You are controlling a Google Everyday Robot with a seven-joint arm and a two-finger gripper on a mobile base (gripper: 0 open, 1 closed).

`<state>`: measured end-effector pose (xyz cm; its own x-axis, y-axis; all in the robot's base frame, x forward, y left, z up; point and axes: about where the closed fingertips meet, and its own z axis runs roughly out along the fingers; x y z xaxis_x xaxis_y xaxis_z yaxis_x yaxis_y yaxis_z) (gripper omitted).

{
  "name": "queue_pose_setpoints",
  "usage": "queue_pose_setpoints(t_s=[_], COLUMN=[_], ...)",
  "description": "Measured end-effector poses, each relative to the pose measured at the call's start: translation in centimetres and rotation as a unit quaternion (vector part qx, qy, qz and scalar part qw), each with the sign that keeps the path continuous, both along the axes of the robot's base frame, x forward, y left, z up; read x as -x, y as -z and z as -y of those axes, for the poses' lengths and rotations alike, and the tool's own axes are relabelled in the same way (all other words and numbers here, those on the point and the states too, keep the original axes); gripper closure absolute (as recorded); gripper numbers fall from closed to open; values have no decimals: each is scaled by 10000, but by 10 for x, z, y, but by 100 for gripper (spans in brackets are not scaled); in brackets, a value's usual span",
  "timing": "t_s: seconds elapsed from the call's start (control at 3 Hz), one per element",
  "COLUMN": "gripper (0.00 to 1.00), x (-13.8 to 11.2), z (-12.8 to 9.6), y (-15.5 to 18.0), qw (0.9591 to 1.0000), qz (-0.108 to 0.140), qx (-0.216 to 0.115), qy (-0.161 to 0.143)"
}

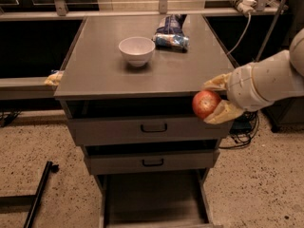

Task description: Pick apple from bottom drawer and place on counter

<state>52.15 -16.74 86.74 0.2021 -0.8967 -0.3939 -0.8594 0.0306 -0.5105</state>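
My gripper [212, 99] is shut on the red-orange apple [205, 104] and holds it in the air at the front right corner of the counter [99, 72], about level with its front edge. The white arm reaches in from the right. The bottom drawer [152, 198] stands pulled out at the foot of the cabinet, its flat floor bare.
A white bowl [137, 50] sits mid-counter and a blue-and-white snack bag [171, 34] lies behind it. Two drawers with black handles [153, 127] are above the bottom one. A rail shelf [23, 87] runs left. Cables [242, 132] hang at the right.
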Motion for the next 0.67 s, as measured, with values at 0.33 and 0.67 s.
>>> queue_pose_setpoints(t_s=[0.33,0.67], gripper=[100,100], x=[-47,-101], z=[-8,-24], y=[-8,-28], qw=[9990,9958], qz=[368,678], qx=[145,392], qy=[-203,-472])
